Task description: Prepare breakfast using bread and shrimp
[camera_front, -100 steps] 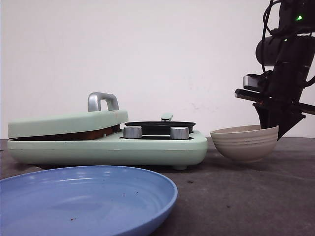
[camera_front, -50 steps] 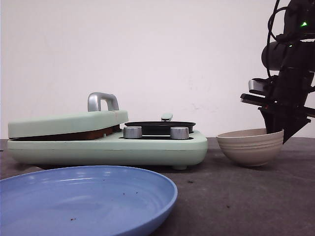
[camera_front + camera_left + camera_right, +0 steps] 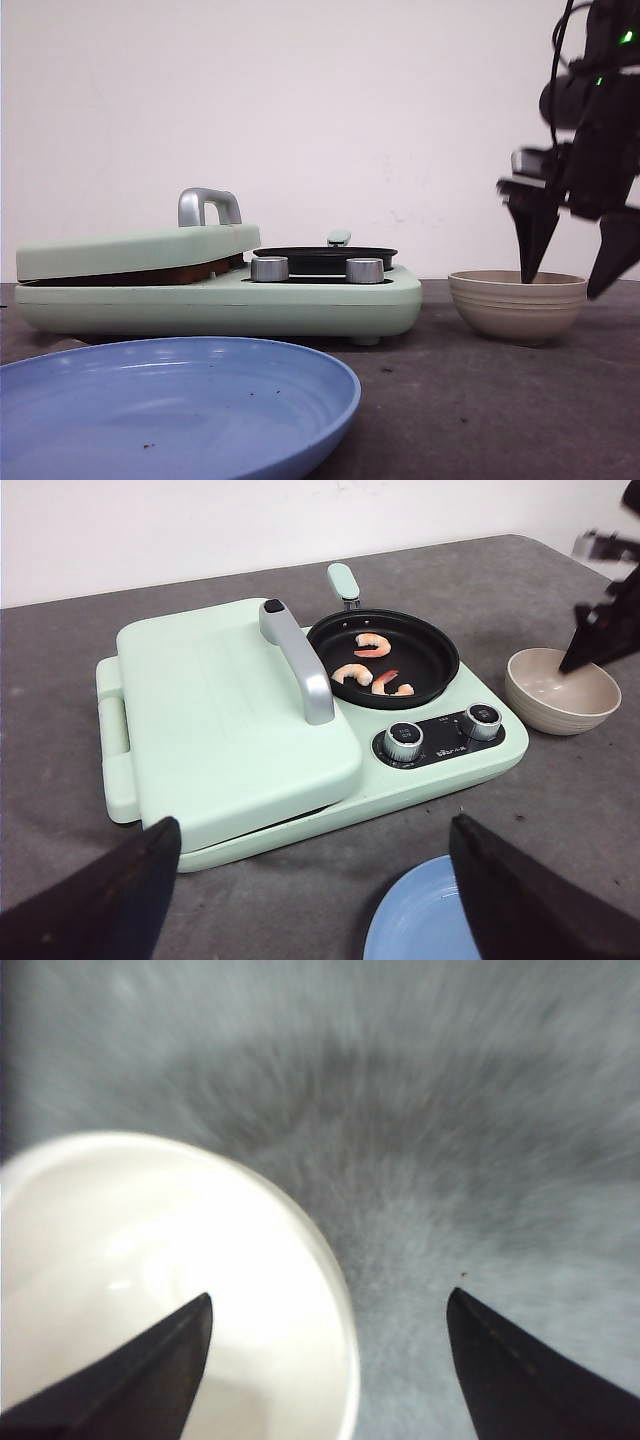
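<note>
Three orange-pink shrimp point(image 3: 368, 664) lie in the black pan point(image 3: 428, 666) of the mint-green cooker point(image 3: 230, 720). The bread is hidden; the cooker's lid point(image 3: 135, 250) is down over a brown edge. The beige bowl point(image 3: 517, 303) stands upright on the table at the right and looks empty in the right wrist view point(image 3: 150, 1290). My right gripper point(image 3: 573, 270) is open, one finger over the bowl and one outside its rim. My left gripper point(image 3: 318, 900) is open and empty, above the table in front of the cooker.
A blue plate point(image 3: 180, 400) lies at the front, also showing in the left wrist view point(image 3: 430, 920). Two silver knobs point(image 3: 310, 269) sit on the cooker's front. A silver handle point(image 3: 208, 206) stands on the lid. The table is dark grey point(image 3: 480, 400).
The right gripper has set the tilted bowl down to the right, opened and let go of its rim, and lifted slightly. The left arm and cooker have not moved.
</note>
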Controlling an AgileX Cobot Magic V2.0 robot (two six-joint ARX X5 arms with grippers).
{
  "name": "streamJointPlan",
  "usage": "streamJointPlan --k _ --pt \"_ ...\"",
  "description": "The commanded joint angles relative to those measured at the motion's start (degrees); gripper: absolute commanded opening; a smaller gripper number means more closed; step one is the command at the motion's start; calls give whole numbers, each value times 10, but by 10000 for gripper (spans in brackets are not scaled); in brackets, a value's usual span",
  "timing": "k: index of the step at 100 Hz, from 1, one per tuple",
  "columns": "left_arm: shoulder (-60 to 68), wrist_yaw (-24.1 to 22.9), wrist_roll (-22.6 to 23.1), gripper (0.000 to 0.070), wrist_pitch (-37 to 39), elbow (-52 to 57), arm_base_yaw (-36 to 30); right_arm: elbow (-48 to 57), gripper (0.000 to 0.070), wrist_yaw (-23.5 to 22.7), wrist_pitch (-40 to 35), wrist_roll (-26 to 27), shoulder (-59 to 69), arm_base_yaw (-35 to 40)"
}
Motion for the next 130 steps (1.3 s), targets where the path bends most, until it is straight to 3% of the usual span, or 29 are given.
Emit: streamJointPlan --k 1,19,31,52,65,69,75,83,86,110,123,130 --pt "0 1 2 469 5 1 -2 12 464 -1 7 -4 -23 -2" --pt "1 1 1 469 18 1 -2 12 463 -4 10 -4 -100 -2" --pt "1 -5 -2 466 36 1 -2 12 463 -51 31 2 -160 1" --pt "12 -29 -30 349 80 1 -2 12 462 -111 87 16 -267 21" --pt "34 -28 -53 345 109 1 -2 11 458 -137 76 12 -322 58" --pt "42 -28 -62 330 115 1 -2 11 436 -136 73 8 -336 72" --pt "54 -28 -70 229 125 1 -2 10 332 -136 72 0 -355 95" --pt "70 -27 -73 55 136 1 -2 10 0 -136 72 -20 -375 130" --pt "76 -27 -73 0 140 1 -2 10 0 -135 72 -27 -382 144" --pt "106 -16 -89 0 168 1 -2 -18 3 -117 87 -46 -418 229" --pt "107 4 -108 0 198 1 -2 -99 2 -112 181 -46 -458 268" --pt "105 4 -115 0 203 0 -2 -155 2 -86 243 -42 -487 289"
